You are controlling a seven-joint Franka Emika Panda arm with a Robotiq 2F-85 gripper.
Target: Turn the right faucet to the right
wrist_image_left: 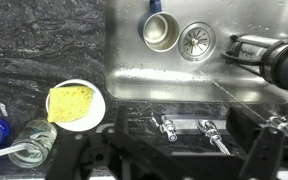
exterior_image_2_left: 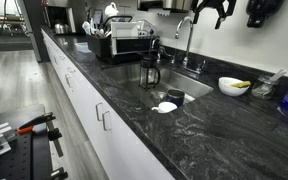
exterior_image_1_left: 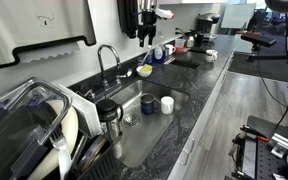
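The right faucet (exterior_image_1_left: 106, 58) is a tall chrome gooseneck at the back of the sink, and it shows in both exterior views (exterior_image_2_left: 187, 40). My gripper (exterior_image_1_left: 144, 20) hangs open and empty beside it, about level with its top, near the wall (exterior_image_2_left: 212, 8). The wrist view looks straight down. Two chrome fixtures show there between my spread dark fingers (wrist_image_left: 184, 150): a short one (wrist_image_left: 168, 127) and a longer one (wrist_image_left: 213, 134). I cannot tell which of the two is the gooseneck. My gripper touches nothing.
The steel sink (exterior_image_1_left: 134, 125) holds two cups (exterior_image_1_left: 149, 102) (exterior_image_1_left: 167, 104). A French press (exterior_image_1_left: 109, 118) stands inside it. A white bowl with a yellow sponge (wrist_image_left: 76, 103) sits on the counter beside the faucet. A dish rack (exterior_image_1_left: 34, 130) stands on the sink's opposite side.
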